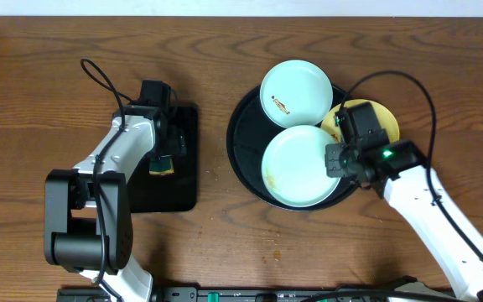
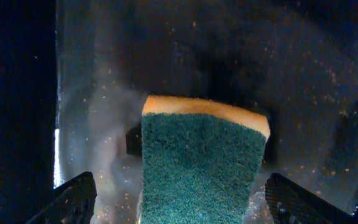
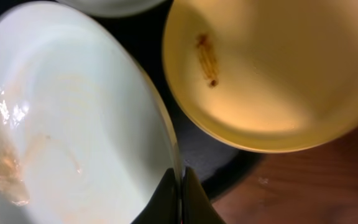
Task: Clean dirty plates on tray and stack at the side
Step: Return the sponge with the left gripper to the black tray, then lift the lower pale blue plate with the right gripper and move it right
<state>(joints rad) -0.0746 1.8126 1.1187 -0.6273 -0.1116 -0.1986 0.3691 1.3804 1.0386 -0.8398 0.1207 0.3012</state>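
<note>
Pinching the right rim of the near mint plate (image 1: 298,165) with the right fingers (image 3: 180,190) shut on it, probably for lifting it off the round tray (image 1: 240,159). Further left, holding the left fingers (image 1: 168,144) wide open and empty over the sponge (image 2: 197,162) on the small tray (image 1: 183,197). Beyond, waiting uncleaned: smeared yellow plate (image 1: 380,113) overhanging the round tray's right rim, smeared mint plate (image 1: 296,91) at its far edge.
</note>
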